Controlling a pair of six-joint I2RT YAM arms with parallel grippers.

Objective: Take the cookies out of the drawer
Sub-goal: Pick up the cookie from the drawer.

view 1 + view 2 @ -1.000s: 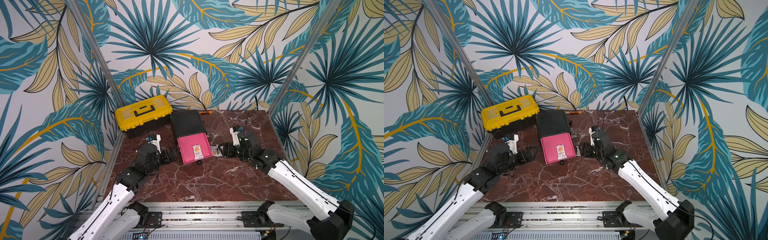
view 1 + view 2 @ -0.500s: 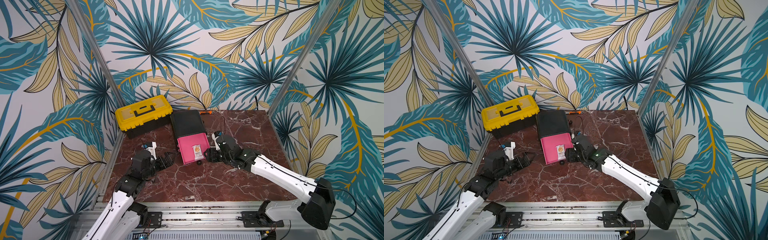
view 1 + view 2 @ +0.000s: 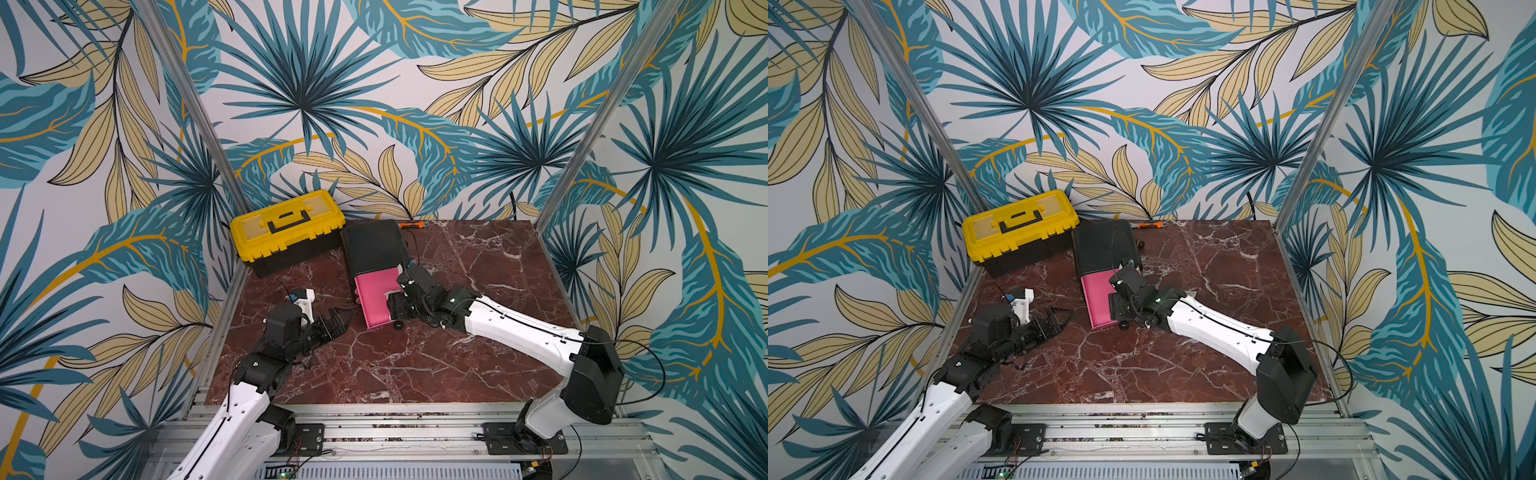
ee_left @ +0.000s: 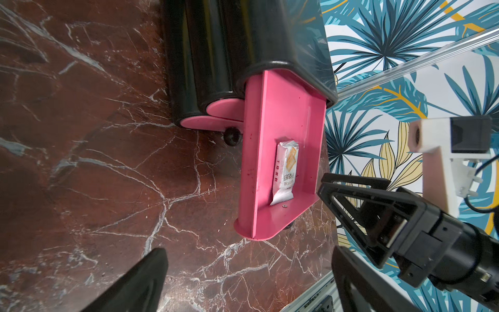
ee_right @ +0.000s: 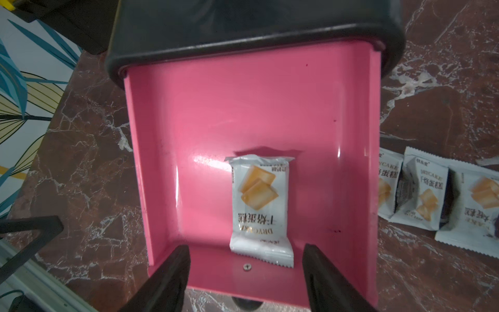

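With the right tool (image 5: 245, 248) wide open and empty, centre it astride the white packet (image 5: 260, 208) in the pink drawer (image 5: 216, 108), then close gently.

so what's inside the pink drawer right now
One white cookie packet lies flat near the front of the pink drawer. Its rear, tucked under the black cabinet, cannot be seen.

Red-brown marble table (image 3: 415, 365) w/ a yellow toolbox (image 3: 286, 226) at the back, a black drawer box (image 3: 372, 245) just beside it, a small orange thing (image 3: 411, 225) by the wall, & cookie packs (image 5: 424, 194) next to the pink drawer (image 5: 243, 121).
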